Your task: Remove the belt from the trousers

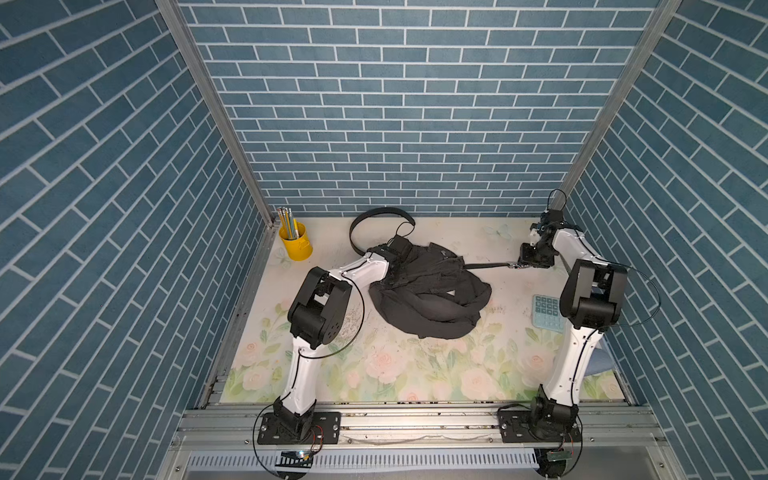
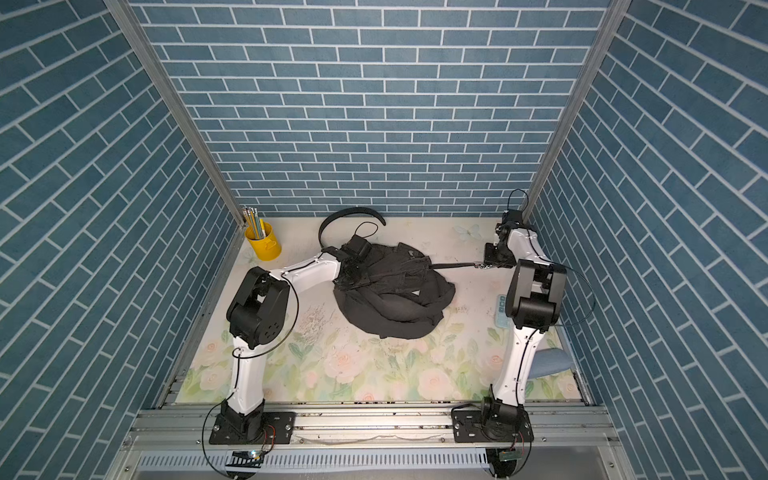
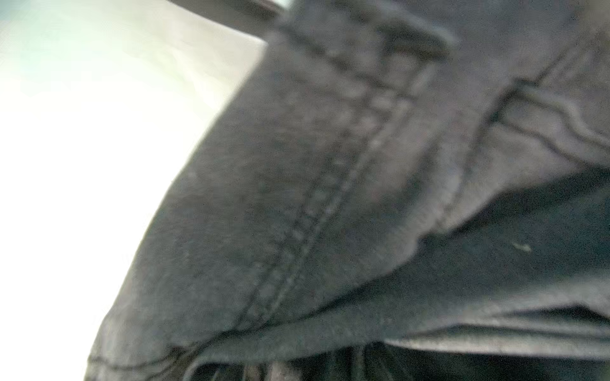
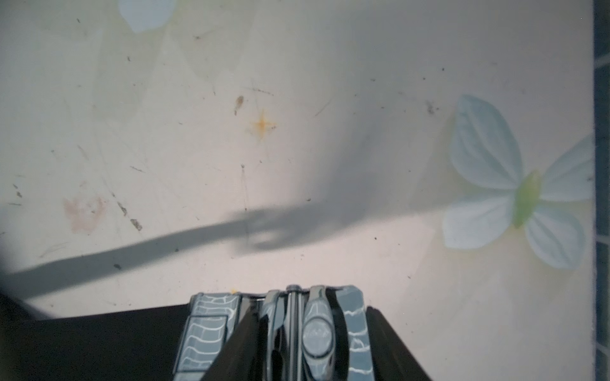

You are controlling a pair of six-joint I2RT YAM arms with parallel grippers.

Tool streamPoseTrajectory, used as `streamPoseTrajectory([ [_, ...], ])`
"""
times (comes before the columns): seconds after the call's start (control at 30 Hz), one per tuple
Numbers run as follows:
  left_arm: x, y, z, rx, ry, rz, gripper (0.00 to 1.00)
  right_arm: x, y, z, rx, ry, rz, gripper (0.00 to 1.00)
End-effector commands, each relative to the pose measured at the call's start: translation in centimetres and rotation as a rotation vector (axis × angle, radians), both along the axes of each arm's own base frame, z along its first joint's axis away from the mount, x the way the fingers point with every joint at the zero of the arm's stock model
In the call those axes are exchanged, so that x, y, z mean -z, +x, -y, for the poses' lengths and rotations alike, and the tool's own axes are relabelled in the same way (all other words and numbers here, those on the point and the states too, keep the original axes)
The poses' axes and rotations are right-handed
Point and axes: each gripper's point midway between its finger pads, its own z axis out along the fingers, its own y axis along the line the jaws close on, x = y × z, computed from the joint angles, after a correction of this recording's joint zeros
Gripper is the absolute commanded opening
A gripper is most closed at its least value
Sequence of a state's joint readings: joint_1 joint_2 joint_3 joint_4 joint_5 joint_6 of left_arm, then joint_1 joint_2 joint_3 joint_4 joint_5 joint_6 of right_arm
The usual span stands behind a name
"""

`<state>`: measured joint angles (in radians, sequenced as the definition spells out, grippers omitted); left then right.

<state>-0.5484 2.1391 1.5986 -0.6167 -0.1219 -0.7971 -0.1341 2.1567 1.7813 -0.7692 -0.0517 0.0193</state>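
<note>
The belt is stretching taut from the trousers toward the right edge of the bench, the right gripper clamping its buckle end — whether the left gripper, sunk in cloth, is gripping I cannot tell.

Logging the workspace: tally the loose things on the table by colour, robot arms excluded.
Black: 2, belt, trousers
Yellow: 1, pencil cup
Teal: 1, calculator
Blue: 1, half-hidden unidentified thing
Total: 5
</note>
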Motion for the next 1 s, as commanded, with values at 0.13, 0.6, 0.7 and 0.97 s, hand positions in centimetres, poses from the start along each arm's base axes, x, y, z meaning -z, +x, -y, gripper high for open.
streamPoseTrajectory([
  [0.13, 2.1, -3.8, -16.7, -0.34, 0.633, -0.206, 0.52, -4.3, -1.7, 8.2, 0.151, -0.202, 0.079, 0.0],
  [0.6, -1.4, -2.8, -23.8, -0.5, 0.759, -0.141, 0.5, -5.7, -5.0, 12.1, 0.244, -0.301, 0.053, 0.0],
  [0.7, -2.4, -2.8, -24.9, -0.525, 0.802, -0.12, 0.5, -6.2, -5.3, 12.9, 0.264, -0.327, 0.053, 0.0],
  [0.97, -6.7, -2.3, -26.7, -0.643, 0.903, -0.002, 0.5, -6.4, -5.7, 13.4, 0.271, -0.369, 0.045, 0.0],
])
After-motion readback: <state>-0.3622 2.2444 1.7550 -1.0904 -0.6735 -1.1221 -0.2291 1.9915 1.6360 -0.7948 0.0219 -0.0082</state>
